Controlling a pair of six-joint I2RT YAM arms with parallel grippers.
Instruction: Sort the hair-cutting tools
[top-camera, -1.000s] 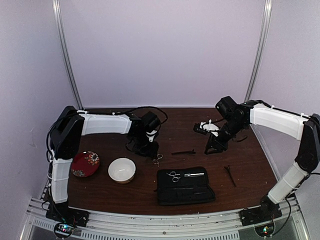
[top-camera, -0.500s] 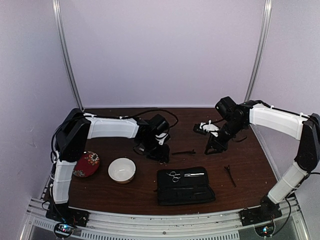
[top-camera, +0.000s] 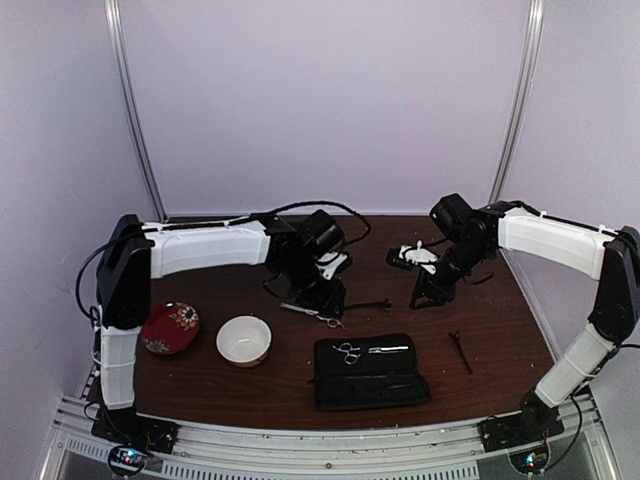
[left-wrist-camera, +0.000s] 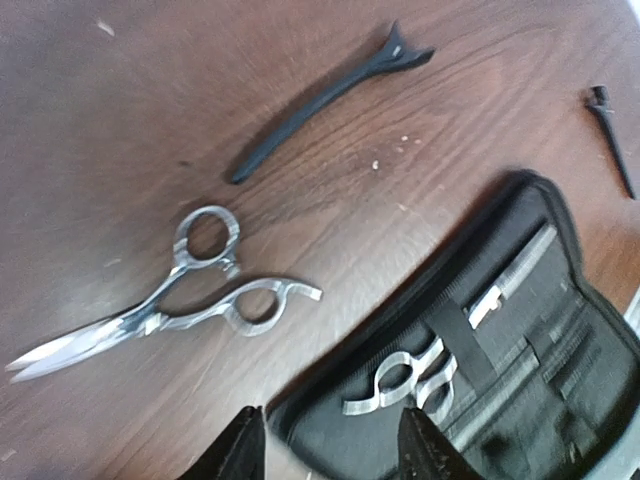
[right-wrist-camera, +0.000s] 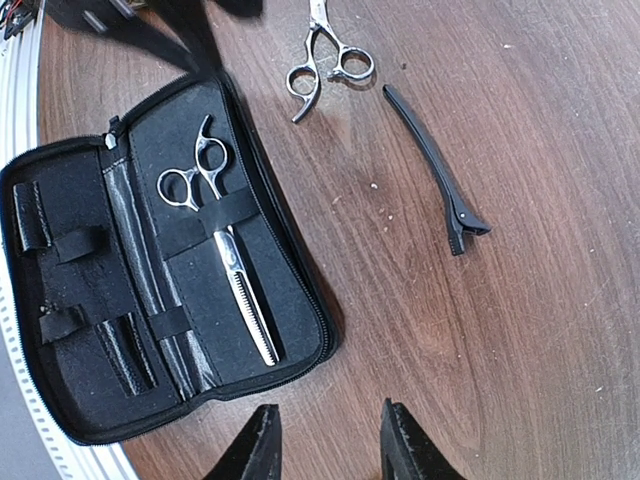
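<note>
Scissors, loose pair (left-wrist-camera: 148, 320): flat on the bare table (left-wrist-camera: 100, 120), blades nearly closed, just off the far left corner of the open black pouch (right-wrist-camera: 295, 300). Likely light, rigid steel, slick and thin against the wood; hard to pinch from above along the blades. Best taken across the shank just ahead of the ring handles, or by one ring, jaws square to the metal. Blade tips sharp: worth keeping clear of the pouch fabric. Second pair (right-wrist-camera: 245, 290), toothed blade, already strapped inside the pouch.

Black clips: thin, stiff-looking, very light, liable to skid when nudged; best gripped mid-length across the narrow side. One (left-wrist-camera: 320, 106) between the two grippers, just beyond the loose pair; the other (left-wrist-camera: 613, 140) on the table just right of the pouch.

Left gripper (left-wrist-camera: 330, 440): fingers spread fairly wide, nothing between them, hovering by the pouch edge next to the loose pair. Right gripper (right-wrist-camera: 328, 440): narrower gap, empty, above bare wood near the pouch.

Count: two scissors, two clips, one pouch, one white bowl (top-camera: 244, 340), one red dish (top-camera: 170, 328).
</note>
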